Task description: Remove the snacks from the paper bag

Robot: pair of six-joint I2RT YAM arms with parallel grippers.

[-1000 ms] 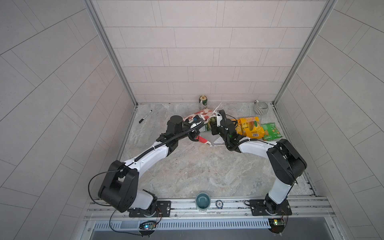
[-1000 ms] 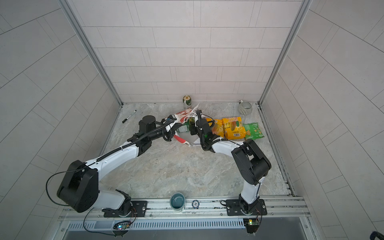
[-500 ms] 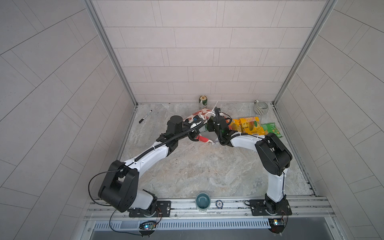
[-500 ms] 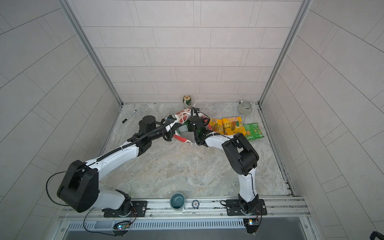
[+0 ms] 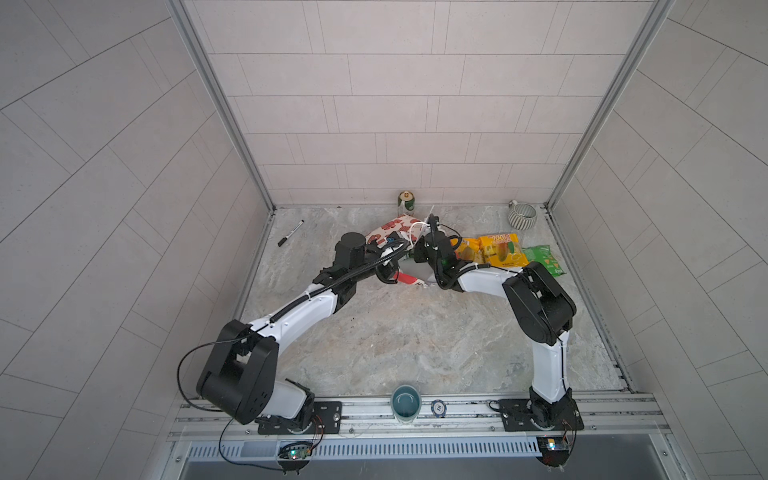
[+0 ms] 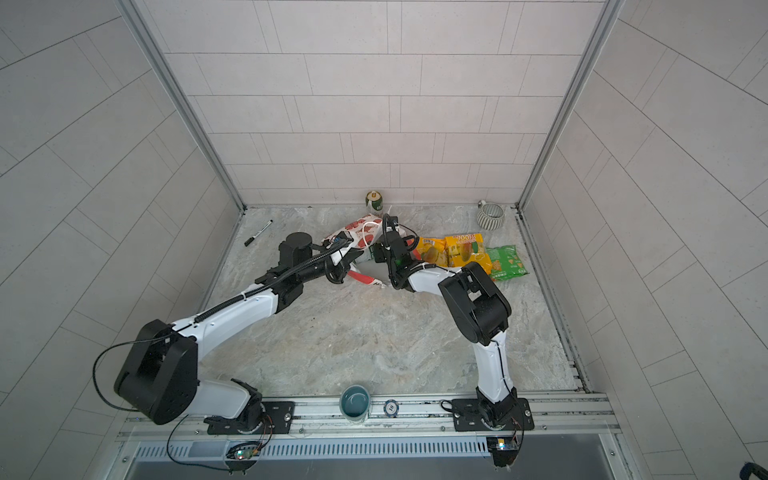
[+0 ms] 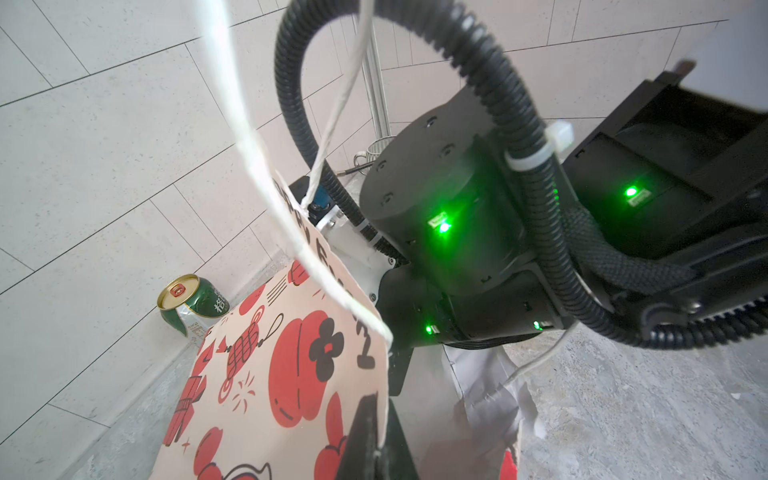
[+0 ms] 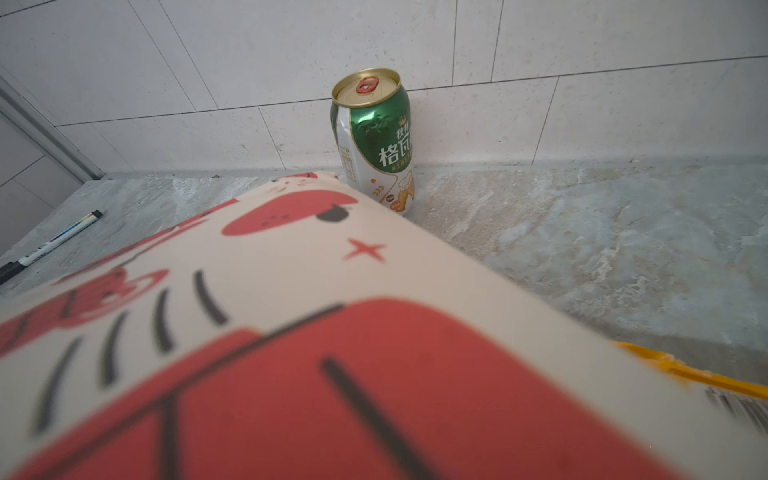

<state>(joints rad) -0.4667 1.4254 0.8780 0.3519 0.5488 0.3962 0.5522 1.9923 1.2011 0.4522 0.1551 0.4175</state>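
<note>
The paper bag (image 5: 390, 228) (image 6: 357, 228) lies on its side at the back middle of the table, mouth toward the front. My left gripper (image 7: 376, 409) is shut on the upper edge of the bag's mouth (image 7: 270, 374) and holds it up. My right arm's wrist (image 5: 432, 245) reaches into that mouth; its jaws are hidden behind the bag's printed wall (image 8: 291, 332), and I cannot see whether they hold anything. Three snacks lie to the right of the bag: an orange-yellow packet (image 5: 467, 247), a yellow one marked "100" (image 5: 500, 249) (image 6: 465, 249) and a green one (image 5: 544, 259) (image 6: 507, 262).
A green-and-white can (image 5: 406, 200) (image 8: 374, 141) stands against the back wall behind the bag. A marker pen (image 5: 291, 233) lies at the back left and a striped mug (image 5: 521, 215) sits in the back right corner. A teal cup (image 5: 406, 403) stands on the front rail.
My right arm has swung left and pushed its gripper into the bag's mouth, where the jaws have closed. The left arm and the bag edge it holds have stayed put.
</note>
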